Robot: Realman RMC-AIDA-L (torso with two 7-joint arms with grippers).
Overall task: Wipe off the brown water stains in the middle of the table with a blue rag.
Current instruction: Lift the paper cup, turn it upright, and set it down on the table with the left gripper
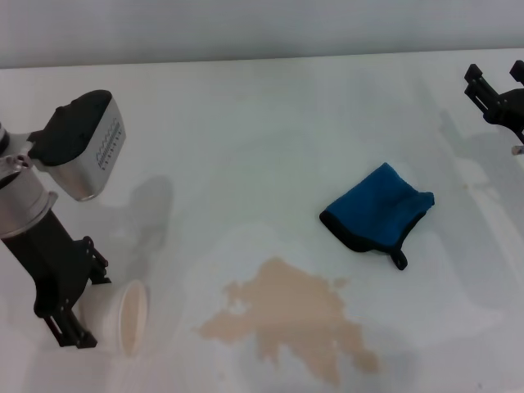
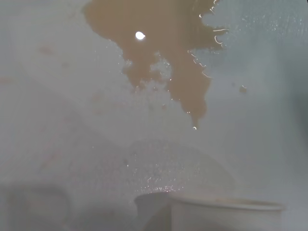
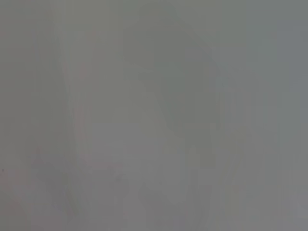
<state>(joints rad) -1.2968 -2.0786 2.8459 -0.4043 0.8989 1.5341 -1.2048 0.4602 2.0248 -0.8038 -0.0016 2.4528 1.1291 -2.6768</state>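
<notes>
The brown water stains [image 1: 291,319] form a tan, ragged patch on the white table [image 1: 246,123], near its front middle; they also show in the left wrist view [image 2: 163,43]. The blue rag [image 1: 377,214], folded, with black trim and a loop, lies flat just beyond and to the right of the stains. My left gripper [image 1: 86,304] is at the front left, open around a white paper cup [image 1: 129,318] that is tipped on its side with its mouth towards the stains. My right gripper [image 1: 495,94] hovers at the far right edge, well clear of the rag.
The cup's rim [image 2: 221,211] shows in the left wrist view, with fine droplets [image 2: 154,178] on the table between it and the stains. The right wrist view shows only plain grey.
</notes>
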